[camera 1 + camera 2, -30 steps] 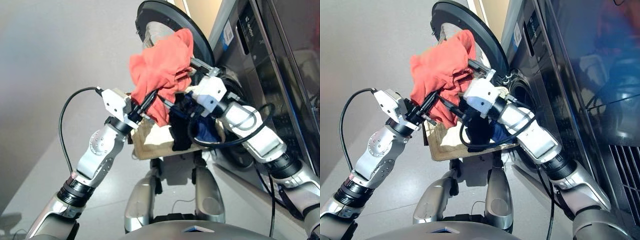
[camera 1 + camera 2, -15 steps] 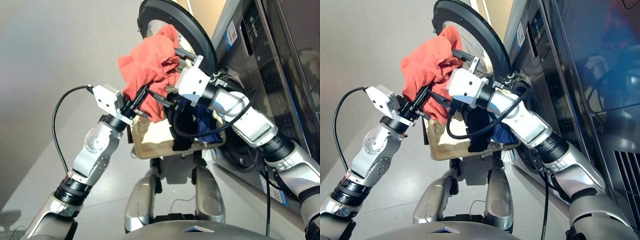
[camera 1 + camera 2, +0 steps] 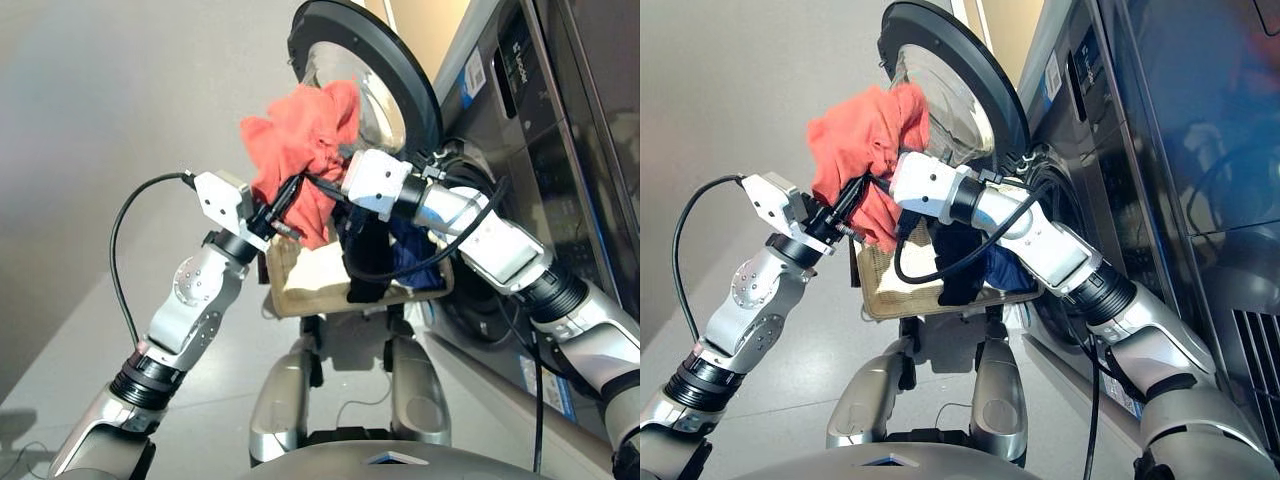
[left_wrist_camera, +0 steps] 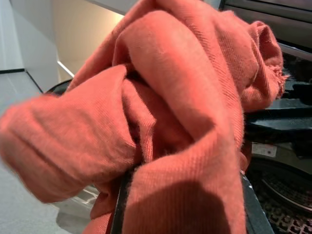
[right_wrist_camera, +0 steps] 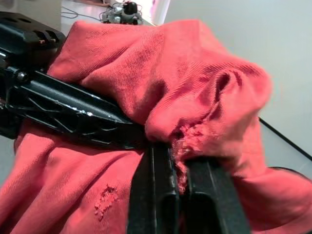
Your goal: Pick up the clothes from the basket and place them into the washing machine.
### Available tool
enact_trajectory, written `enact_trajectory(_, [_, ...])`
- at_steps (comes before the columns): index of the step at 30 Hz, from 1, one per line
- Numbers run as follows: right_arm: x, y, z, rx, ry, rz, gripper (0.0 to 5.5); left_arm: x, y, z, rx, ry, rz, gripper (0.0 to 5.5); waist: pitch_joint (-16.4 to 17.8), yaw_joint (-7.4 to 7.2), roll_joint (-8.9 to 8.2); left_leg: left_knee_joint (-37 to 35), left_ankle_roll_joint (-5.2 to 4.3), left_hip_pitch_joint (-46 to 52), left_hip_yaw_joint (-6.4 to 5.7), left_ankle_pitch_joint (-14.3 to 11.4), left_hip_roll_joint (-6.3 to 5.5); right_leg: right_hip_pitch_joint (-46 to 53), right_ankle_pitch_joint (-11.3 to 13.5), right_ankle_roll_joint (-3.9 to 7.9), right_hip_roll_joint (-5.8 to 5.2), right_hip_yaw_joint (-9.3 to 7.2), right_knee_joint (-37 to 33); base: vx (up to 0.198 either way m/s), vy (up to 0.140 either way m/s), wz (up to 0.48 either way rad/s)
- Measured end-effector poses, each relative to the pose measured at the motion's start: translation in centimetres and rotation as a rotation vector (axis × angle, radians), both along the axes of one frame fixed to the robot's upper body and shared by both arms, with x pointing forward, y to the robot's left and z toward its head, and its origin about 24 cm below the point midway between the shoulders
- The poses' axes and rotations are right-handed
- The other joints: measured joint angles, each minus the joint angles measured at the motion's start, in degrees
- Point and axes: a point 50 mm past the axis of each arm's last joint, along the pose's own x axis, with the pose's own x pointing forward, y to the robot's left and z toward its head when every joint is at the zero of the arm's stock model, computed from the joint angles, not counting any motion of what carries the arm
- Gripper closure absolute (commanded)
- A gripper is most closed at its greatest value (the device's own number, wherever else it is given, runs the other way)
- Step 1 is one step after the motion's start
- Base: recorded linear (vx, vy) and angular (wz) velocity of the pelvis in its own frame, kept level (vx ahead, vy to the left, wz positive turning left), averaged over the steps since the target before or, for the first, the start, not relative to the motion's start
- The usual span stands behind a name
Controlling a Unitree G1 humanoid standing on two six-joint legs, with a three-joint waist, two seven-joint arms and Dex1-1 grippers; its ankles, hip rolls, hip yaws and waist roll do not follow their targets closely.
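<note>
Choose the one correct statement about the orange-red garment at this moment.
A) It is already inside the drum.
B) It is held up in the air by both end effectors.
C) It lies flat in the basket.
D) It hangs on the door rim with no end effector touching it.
B: the orange-red garment is bunched in the air between the left end effector and the right end effector, above the basket.

floor (image 3: 110,130): plain grey, smooth | wall (image 3: 425,25): beige strip | light: uneven
</note>
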Motion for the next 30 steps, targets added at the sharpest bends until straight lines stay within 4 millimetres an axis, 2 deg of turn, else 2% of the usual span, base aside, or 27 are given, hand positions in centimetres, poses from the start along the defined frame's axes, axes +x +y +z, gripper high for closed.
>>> enact_trajectory(18, [0.0, -0.1, 0.0, -0.007, 0.003, 0.004, 5.5, 0.0, 0.0, 0.0, 0.008, -0.004, 0.002, 5.5, -0.02, 0.0, -0.05, -0.01, -0.03, -0.06, -0.06, -0.02, -0.01, 0.0, -0.06, 0.07, -0.03, -0.01, -0.01, 0.0, 0.0, 0.0])
enact_trajectory(19, [0.0, -0.1, 0.0, -0.007, 0.004, 0.004, 5.5, 0.0, 0.0, 0.0, 0.007, -0.004, 0.002, 3.54, -0.02, 0.0, -0.05, -0.01, -0.03, -0.07, -0.07, -0.03, -0.01, 0.0, -0.06, 0.07, -0.03, -0.01, -0.01, 0.0, 0.0, 0.0])
enact_trajectory(20, [0.0, -0.1, 0.0, -0.007, 0.005, 0.004, 5.5, 0.0, -0.1, 0.0, 0.006, -0.004, 0.001, 0.0, -0.02, 0.0, -0.05, -0.01, -0.04, -0.08, -0.1, -0.03, -0.01, 0.0, -0.07, 0.08, -0.03, -0.01, -0.01, 0.0, 0.0, 0.0])
enact_trajectory(26, [0.4, -1.4, -0.5, 0.06, 0.018, -0.078, 5.5, -0.2, -0.5, 0.2, 0.021, -0.025, -0.012, 0.0, -0.02, 0.28, -0.06, -0.01, -0.12, -0.24, -0.36, -0.09, 0.0, 0.0, -0.25, 0.13, -0.03, -0.02, -0.02, 0.0, 0.0, 0.0])
enact_trajectory(30, [1.1, -4.0, -2.8, 0.166, 0.067, -0.26, 5.5, -0.2, -0.6, 0.5, 0.015, -0.039, -0.001, 0.0, -0.03, 0.26, -0.07, -0.02, -0.09, -0.28, -0.6, -0.07, 0.06, 0.09, -0.41, 0.09, 0.01, -0.39, -0.01, 0.0, 0.0, 0.0])
